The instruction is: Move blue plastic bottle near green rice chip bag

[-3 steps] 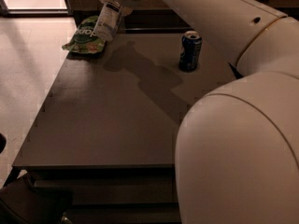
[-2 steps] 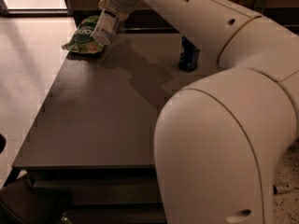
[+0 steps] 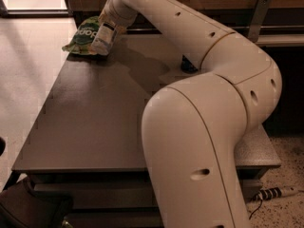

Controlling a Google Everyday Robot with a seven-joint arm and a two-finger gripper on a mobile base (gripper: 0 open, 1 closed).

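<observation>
The green rice chip bag [image 3: 84, 34] lies at the far left corner of the dark table [image 3: 95, 113]. The blue plastic bottle [image 3: 103, 39], clear with a white-and-pale-blue label, lies tilted right against the bag's right side, its lower end on the table. My gripper [image 3: 111, 23] is at the bottle's upper end, at the end of my white arm that reaches across the table from the right. The bottle's cap end is hidden by the gripper.
A dark blue soda can [image 3: 187, 66] stands at the back of the table, mostly hidden behind my arm. A wooden wall runs behind the table. Light floor lies to the left. A power strip [image 3: 278, 192] lies on the speckled floor at the right.
My arm has swung to the left and now covers most of the soda can. The bottle and gripper stay by the green bag, slightly lower.
</observation>
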